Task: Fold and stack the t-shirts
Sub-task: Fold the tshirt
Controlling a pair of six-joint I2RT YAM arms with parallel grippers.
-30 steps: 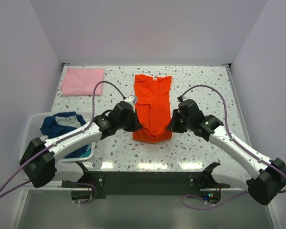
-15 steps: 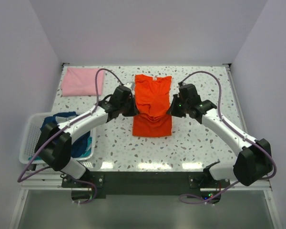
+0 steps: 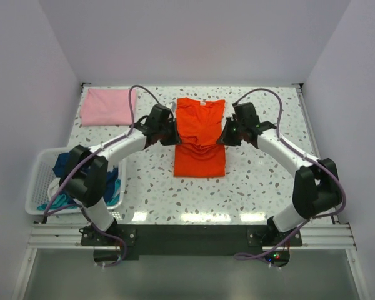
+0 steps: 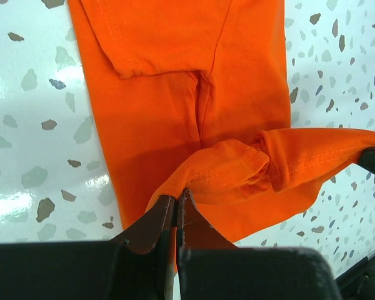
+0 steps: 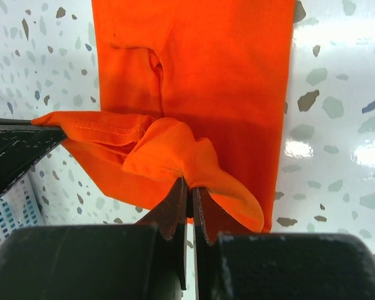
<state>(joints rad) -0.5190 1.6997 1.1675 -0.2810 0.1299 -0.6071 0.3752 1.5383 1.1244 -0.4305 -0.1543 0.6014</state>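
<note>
Hem of orange t-shirt [image 3: 200, 161] carried further toward frame top; left gripper [image 4: 177, 201] and right gripper [image 5: 189, 189] jaws pressed together, each pinching the hem.

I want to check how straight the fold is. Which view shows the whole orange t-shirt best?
Top external: the orange t-shirt lies nearly whole there, the left gripper and right gripper at its sides. Each wrist view shows only the hem held between the grippers and part of the shirt's body.
</note>
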